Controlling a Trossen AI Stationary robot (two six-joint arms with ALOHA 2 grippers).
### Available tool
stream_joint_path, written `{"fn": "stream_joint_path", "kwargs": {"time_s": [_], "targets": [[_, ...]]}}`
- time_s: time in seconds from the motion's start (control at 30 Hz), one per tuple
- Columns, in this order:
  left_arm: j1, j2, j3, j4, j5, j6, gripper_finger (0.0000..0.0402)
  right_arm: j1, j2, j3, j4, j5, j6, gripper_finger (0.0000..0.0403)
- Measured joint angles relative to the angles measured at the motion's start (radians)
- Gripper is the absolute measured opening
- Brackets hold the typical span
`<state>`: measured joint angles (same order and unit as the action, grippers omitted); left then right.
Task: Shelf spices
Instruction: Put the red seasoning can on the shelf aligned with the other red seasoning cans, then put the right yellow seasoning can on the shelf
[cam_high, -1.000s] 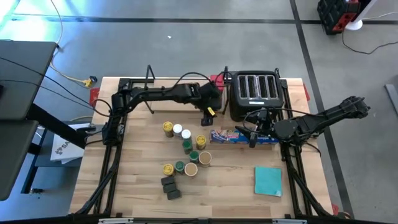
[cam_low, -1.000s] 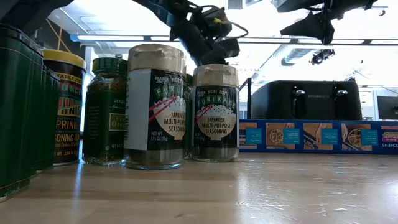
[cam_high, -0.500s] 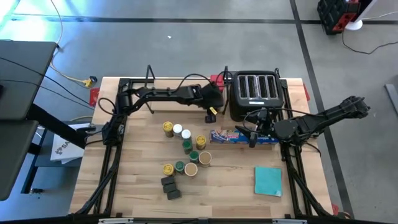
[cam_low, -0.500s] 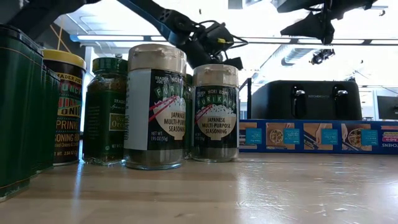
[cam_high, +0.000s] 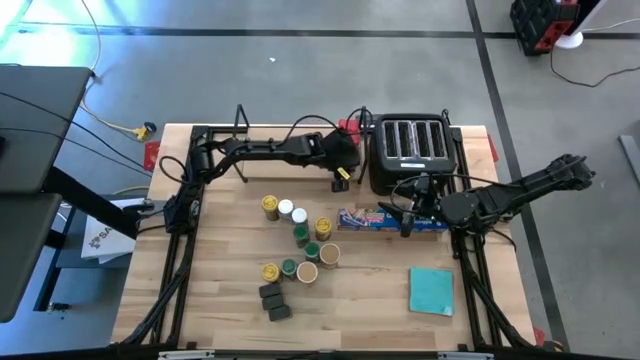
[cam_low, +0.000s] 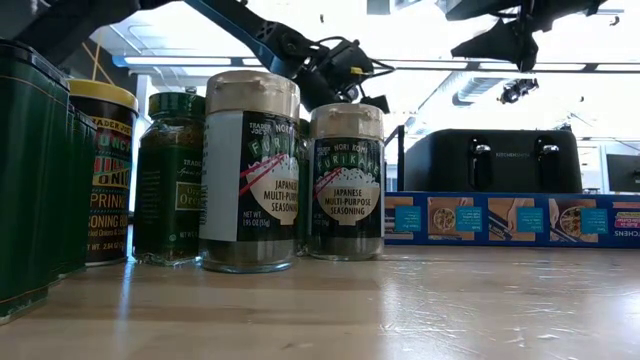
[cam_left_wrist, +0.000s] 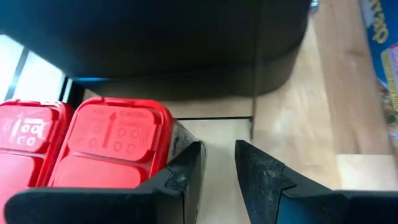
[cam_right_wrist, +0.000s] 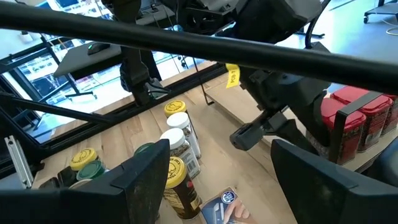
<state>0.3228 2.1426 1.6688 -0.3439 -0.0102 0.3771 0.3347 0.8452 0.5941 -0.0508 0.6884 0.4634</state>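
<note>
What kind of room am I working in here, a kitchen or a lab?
Most likely a lab or workshop, not a kitchen: bare grey concrete floor with taped lines, a loose yellow-plugged cable on it, and the wooden table standing alone.

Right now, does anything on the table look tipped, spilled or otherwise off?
Nothing stands out. The spice jars stand upright in a loose cluster, the red tins sit squarely on the shelf beside the left gripper, and no spill shows.
</note>
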Motion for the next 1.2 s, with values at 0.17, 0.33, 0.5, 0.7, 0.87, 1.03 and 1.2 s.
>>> {"fn": "stream_joint_path", "kwargs": {"time_s": [0.17,0.33,0.5,0.7,0.87,1.03,1.2], "targets": [[0.007,0.000,0.000,0.010,-0.003,-0.009,0.0094,0.000,0.000,0.000,-0.001,0.000,0.000,0.0275],[-0.001,0.000,0.000,0.010,-0.003,-0.027,0.0094,0.000,0.000,0.000,-0.006,0.000,0.000,0.0275],[-0.032,-0.024,0.000,-0.019,-0.002,-0.074,0.0094,0.000,0.000,0.000,-0.006,0.000,0.000,0.0275],[-0.107,-0.129,0.000,-0.183,-0.004,-0.055,0.0094,0.000,0.000,0.000,-0.014,-0.009,0.001,0.0275],[-0.193,-0.257,-0.036,-0.308,-0.026,-0.064,0.0094,0.017,0.001,0.000,-0.020,-0.007,0.006,0.0275],[-0.255,-0.442,-0.253,-0.188,-0.061,-0.140,0.0094,0.047,0.047,0.000,-0.016,0.029,0.003,0.0275],[-0.293,-0.647,-0.493,-0.049,-0.183,-0.301,0.0094,0.074,0.153,0.000,0.052,0.034,-0.022,0.0275]]}}
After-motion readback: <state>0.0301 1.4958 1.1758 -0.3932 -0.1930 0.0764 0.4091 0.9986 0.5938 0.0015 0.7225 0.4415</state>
